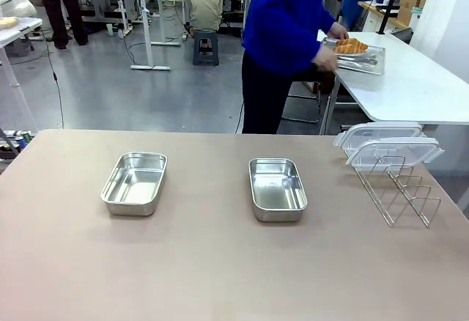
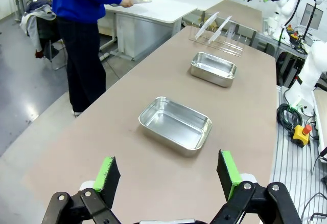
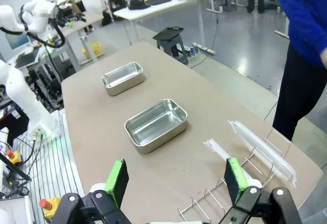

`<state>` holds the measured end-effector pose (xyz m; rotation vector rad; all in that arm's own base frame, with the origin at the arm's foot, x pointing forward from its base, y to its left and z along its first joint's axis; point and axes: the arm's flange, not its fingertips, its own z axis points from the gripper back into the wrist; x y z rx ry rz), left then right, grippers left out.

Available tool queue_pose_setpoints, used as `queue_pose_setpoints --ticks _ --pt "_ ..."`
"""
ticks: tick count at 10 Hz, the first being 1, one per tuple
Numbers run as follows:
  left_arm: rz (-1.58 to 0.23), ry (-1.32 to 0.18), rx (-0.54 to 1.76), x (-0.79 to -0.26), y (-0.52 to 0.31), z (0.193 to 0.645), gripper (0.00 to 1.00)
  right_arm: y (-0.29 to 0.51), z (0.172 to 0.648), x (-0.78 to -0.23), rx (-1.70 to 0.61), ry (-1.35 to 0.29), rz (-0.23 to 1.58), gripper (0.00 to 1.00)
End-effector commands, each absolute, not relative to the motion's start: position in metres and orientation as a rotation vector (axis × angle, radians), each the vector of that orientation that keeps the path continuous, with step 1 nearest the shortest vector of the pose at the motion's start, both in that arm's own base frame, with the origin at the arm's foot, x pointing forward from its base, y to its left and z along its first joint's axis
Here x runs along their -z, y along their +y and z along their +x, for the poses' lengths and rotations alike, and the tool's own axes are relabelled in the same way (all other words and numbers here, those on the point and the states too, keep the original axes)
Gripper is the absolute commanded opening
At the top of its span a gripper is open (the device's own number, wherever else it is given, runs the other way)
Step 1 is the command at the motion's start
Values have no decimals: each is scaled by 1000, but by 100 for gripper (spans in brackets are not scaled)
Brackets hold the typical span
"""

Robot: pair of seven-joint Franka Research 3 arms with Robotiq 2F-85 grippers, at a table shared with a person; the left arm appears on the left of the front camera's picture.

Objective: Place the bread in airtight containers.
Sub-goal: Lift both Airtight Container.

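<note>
Green pads [image 2: 106, 174] of the left gripper [image 2: 167, 173] stood wide apart at the bottom of its wrist view, holding nothing. The right gripper [image 3: 177, 179] was just as open and bare. Ahead of the left one, mid-frame, lay one empty tub [image 2: 175, 123], with the second tub [image 2: 213, 68] beyond it toward the upper right. In the front view the two sat well apart at centre on the table [image 1: 220, 277]. At the right of that frame, clear lids [image 1: 385, 144] rested on a rack [image 1: 399, 189]. The croissants [image 1: 351, 45] were off this table, at upper right, on a tray [image 1: 370, 63] held by a person's hand [image 1: 325, 57] over a white side table. They would likely be light, flaky and easily crushed. They would be best taken across the thick middle with a gentle squeeze, not by the thin tips, which could snap off.
</note>
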<state>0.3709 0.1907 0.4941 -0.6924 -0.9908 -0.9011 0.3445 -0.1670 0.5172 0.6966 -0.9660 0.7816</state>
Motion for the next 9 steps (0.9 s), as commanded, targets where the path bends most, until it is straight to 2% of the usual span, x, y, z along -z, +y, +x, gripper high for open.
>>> queue_pose_setpoints --ticks 1,9 --pt "-701 -1028 915 -495 192 373 100 -168 349 -519 -799 -1002 697 100" --pt "-701 -1028 915 -495 192 373 100 -168 349 -519 -799 -1002 697 100"
